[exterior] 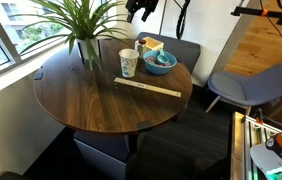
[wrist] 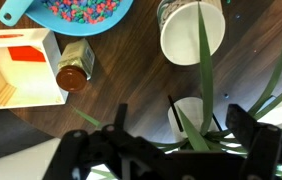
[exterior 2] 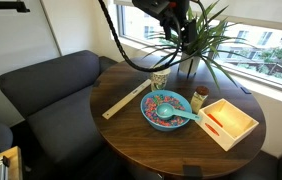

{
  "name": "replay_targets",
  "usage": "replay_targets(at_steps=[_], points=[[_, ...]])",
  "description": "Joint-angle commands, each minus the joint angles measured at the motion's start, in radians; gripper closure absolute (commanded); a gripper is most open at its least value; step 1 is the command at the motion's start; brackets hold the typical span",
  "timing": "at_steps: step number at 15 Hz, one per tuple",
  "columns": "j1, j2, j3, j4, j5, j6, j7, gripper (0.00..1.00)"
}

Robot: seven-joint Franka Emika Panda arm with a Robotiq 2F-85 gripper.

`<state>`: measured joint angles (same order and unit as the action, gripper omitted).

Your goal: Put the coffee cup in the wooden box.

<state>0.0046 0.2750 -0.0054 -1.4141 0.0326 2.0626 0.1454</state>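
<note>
Gripper (wrist: 171, 150) fingers spread wide, holding nothing, hovering above the plant leaves. Coffee cup (wrist: 192, 30) upright at 12 o'clock, axis vertical, mouth open. Wooden box (wrist: 21, 68) at 10 o'clock, well apart.

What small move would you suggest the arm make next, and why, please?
Probably lower the claw toward the coffee cup. The cup stands upright on the table, ungrasped, beside the plant leaves, and the claw hangs high above with jaws spread; the wooden box is open.
</note>
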Motion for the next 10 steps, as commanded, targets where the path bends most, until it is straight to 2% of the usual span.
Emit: replay_targets(at_steps=[1,5,10], points=[[-0.004,0.025,0.01,0.036,0.023,0.052,-0.049,0.0],[-0.005,0.024,0.018,0.031,0.029,0.121,-0.088,0.0],[0.002,0.014,0.011,0.027,0.004,0.107,-0.068,0.0]])
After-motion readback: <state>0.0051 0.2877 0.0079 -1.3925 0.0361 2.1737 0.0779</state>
